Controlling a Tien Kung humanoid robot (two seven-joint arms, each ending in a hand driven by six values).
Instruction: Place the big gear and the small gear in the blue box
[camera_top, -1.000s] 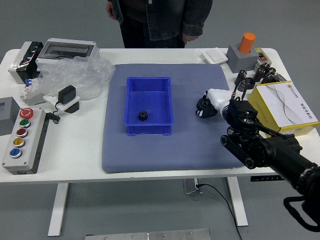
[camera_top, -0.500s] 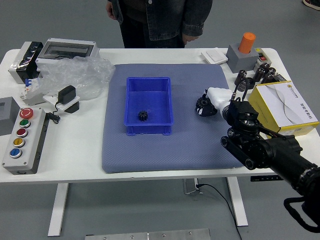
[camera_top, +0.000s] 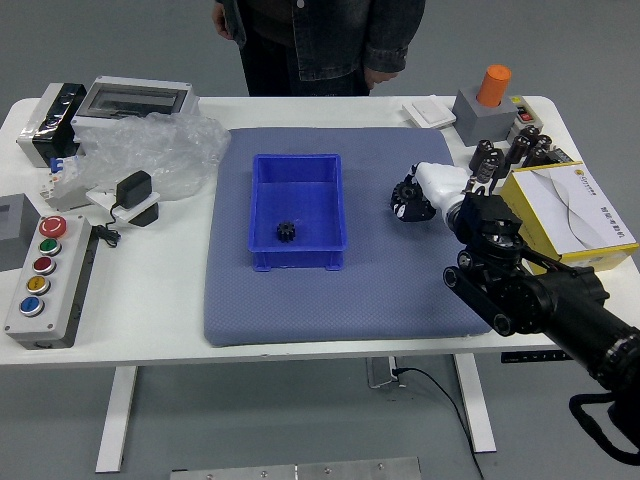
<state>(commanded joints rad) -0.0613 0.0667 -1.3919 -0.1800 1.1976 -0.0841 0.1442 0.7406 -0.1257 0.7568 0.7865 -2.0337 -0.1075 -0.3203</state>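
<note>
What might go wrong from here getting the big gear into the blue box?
The right hand may not have a firm hold on the big gear; the view leaves that unclear, so it could slip. On the way, it might clip the blue box's right wall, or land on the small gear inside.

Here we go, one blue box (camera_top: 345, 205) left of the right hand (camera_top: 436, 190), one small gear (camera_top: 286, 231) inside! Farther left, five buttons on one control box (camera_top: 66, 300), plus one plastic bag (camera_top: 175, 150); right of the hand, one yellow box (camera_top: 532, 222)!
</note>
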